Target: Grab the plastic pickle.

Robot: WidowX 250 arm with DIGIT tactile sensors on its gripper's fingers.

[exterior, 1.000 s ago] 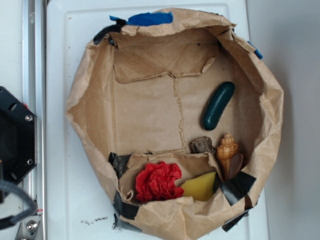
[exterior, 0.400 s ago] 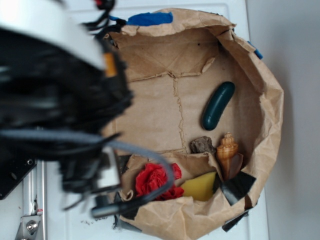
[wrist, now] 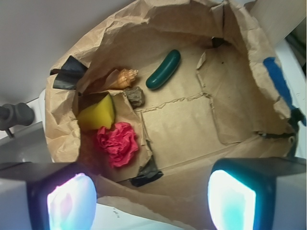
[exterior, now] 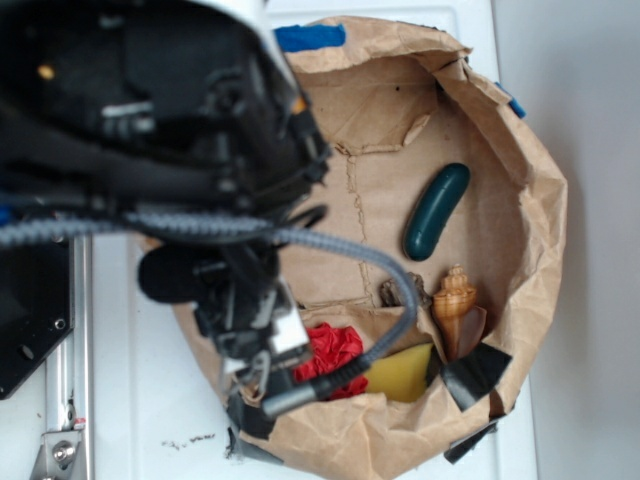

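While the fingers (wrist: 72, 203) stand spread apart and empty, the plastic pickle (wrist: 163, 70) lies well beyond them near the paper bag's (wrist: 240, 28) far wall.

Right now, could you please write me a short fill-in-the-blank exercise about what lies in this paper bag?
1. The plastic pickle is dark ____ in colour.
2. The seashell lies beside a small grey-brown ____.
3. The crumpled red cloth sits next to a ____ sponge.
4. The pincer is ____, holding nothing.

Missing words: green; rock; yellow; open
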